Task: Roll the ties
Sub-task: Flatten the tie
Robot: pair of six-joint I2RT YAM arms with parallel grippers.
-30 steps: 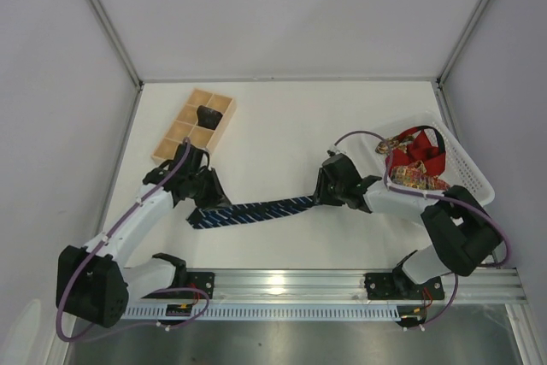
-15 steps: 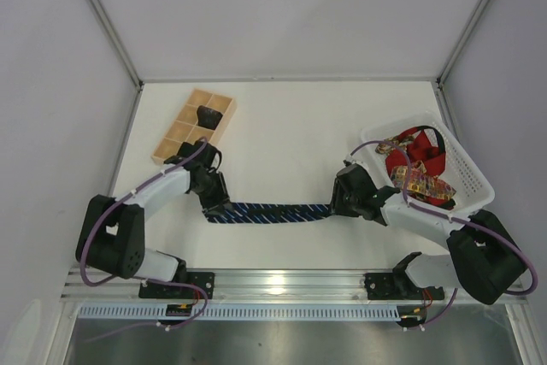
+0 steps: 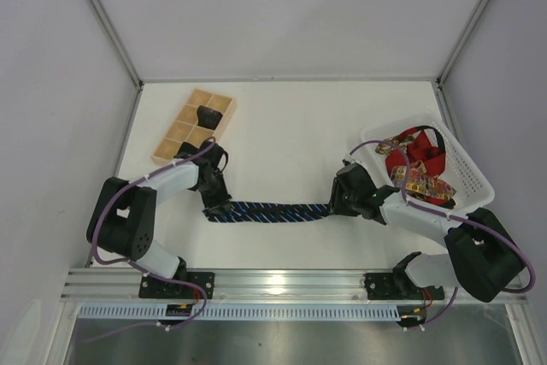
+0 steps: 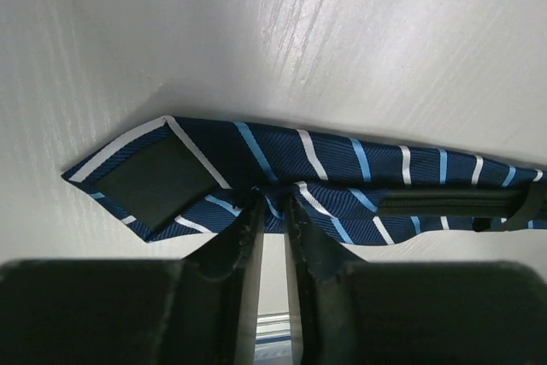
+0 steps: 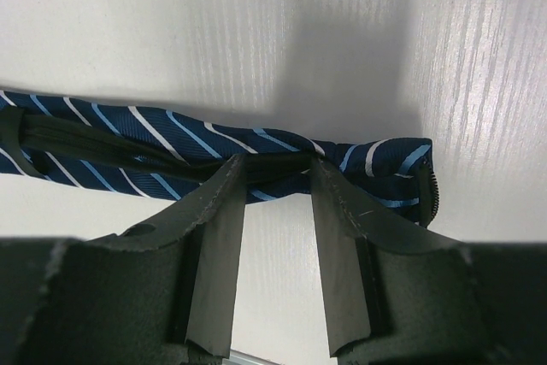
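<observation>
Where the white tabletop reaches its far-left corner, a shallow light-wood tray divided into small square compartments lies at a slant. A small dark rolled bundle of fabric sits in a compartment near the tray's far end. Just beside the tray's near end, the left gripper is down at the table, clenched on the wide end of a long, narrow navy necktie with thin pale blue and white diagonal stripes. In the left wrist view its two dark fingers stand almost together, the puckered edge of the cloth pinched at their tips. Beside them the tie's pointed tip shows its plain dark lining face up. The navy necktie lies on the table, stretched in a nearly straight line from one gripper to the other. At its narrow end the right gripper grasps it, the fabric bunched between the two fingers and a short tail sticking out past them. Further right, beside the right forearm, stands a white slotted plastic basket holding a crumpled red tie and a gold-patterned tie.
</observation>
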